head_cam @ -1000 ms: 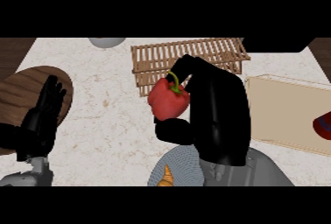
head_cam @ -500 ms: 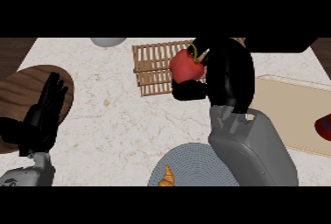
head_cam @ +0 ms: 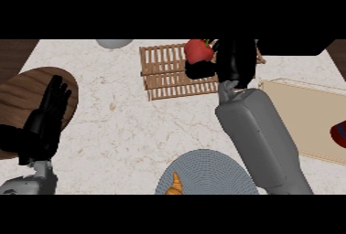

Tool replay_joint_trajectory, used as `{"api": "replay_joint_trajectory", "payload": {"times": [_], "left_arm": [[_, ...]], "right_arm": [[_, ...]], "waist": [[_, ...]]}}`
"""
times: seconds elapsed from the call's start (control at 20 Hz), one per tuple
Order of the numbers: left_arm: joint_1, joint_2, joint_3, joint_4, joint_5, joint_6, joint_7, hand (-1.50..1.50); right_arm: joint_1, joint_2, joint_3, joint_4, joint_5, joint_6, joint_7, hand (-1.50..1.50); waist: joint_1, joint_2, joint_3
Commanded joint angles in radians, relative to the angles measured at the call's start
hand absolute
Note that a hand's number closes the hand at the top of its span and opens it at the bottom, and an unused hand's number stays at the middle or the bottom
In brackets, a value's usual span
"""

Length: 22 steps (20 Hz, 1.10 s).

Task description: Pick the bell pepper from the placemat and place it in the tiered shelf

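The red bell pepper [head_cam: 197, 51] with a green stem is held over the far part of the wooden slatted tiered shelf [head_cam: 165, 73] at the counter's back. My right hand [head_cam: 229, 61] is curled round the pepper from its right side, thumb under it. The grey-blue round placemat [head_cam: 209, 173] lies at the near edge, with an orange croissant-like item [head_cam: 175, 185] on it. My left hand [head_cam: 47, 116] rests open at the left, fingers straight, over a round wooden board [head_cam: 27, 91].
A beige cutting board [head_cam: 310, 119] lies at the right with a red and blue object [head_cam: 339, 135] at its edge. A grey bowl [head_cam: 115, 43] sits at the back. My right forearm [head_cam: 260, 137] crosses the counter's middle right.
My right hand has carried the pepper away from me, from above the shelf's near edge to over its far part. The left hand has stayed still.
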Motion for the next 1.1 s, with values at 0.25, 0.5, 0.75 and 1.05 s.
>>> {"api": "replay_joint_trajectory", "payload": {"times": [0.25, 0.5, 0.75, 1.05], "left_arm": [[0.024, -0.025, -0.003, 0.028, -0.015, -0.015, -0.057, 0.00], [-0.036, -0.008, 0.016, 0.020, -0.013, -0.009, 0.004, 0.00], [0.038, -0.006, 0.017, -0.048, -0.009, -0.025, 0.000, 0.00], [-0.019, -0.073, -0.030, 0.021, -0.058, 0.027, -0.003, 0.00]], "right_arm": [[-0.086, 0.003, -0.111, 0.329, -0.040, -0.161, -0.193, 1.50], [-0.179, 0.003, -0.193, 0.445, -0.180, -0.197, -0.239, -1.50], [-0.215, 0.003, -0.223, 0.563, -0.255, -0.243, -0.350, -1.50], [-0.265, -0.010, -0.278, 0.555, -0.326, -0.208, -0.456, -1.50]], "waist": [[0.002, 0.001, 0.000], [0.006, 0.002, 0.000], [0.010, 0.001, 0.000], [0.000, 0.001, 0.000]]}}
